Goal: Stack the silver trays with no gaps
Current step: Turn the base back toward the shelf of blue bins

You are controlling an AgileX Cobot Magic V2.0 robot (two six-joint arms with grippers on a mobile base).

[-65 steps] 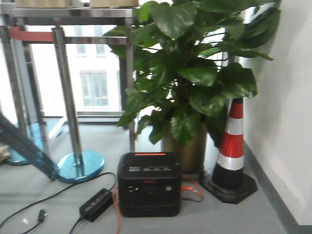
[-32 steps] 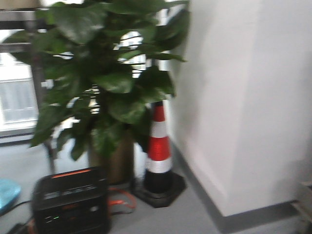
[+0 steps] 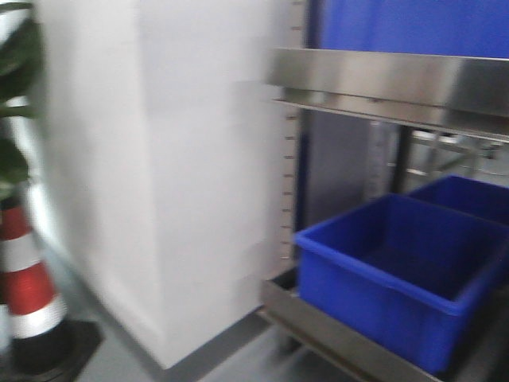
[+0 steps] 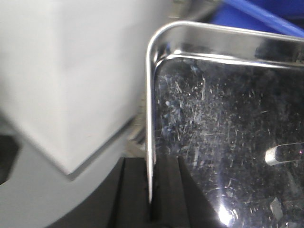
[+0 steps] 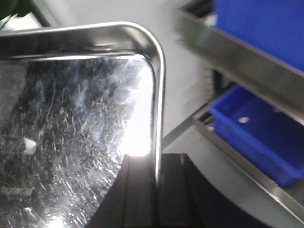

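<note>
silver tray (image 4: 223, 118): held in the air, near the blue bin (image 3: 398, 270), short of it | left gripper (image 4: 152, 199): clamped on the tray's left rim | right gripper (image 5: 156, 190): clamped on the opposite rim, likely to keep it level | shelf rail (image 3: 382, 79): above the bin

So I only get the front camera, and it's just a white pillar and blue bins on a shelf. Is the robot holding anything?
Observer: Yes. In the left wrist view, the left gripper is shut on the rim of a silver tray.
Operator: And the other arm?
Observer: The right gripper is shut on a tray rim too, just below a rounded corner. It is the same tray.
Operator: Does the tray look new?
Observer: No, its shiny bottom is covered in fine scratches.
</note>
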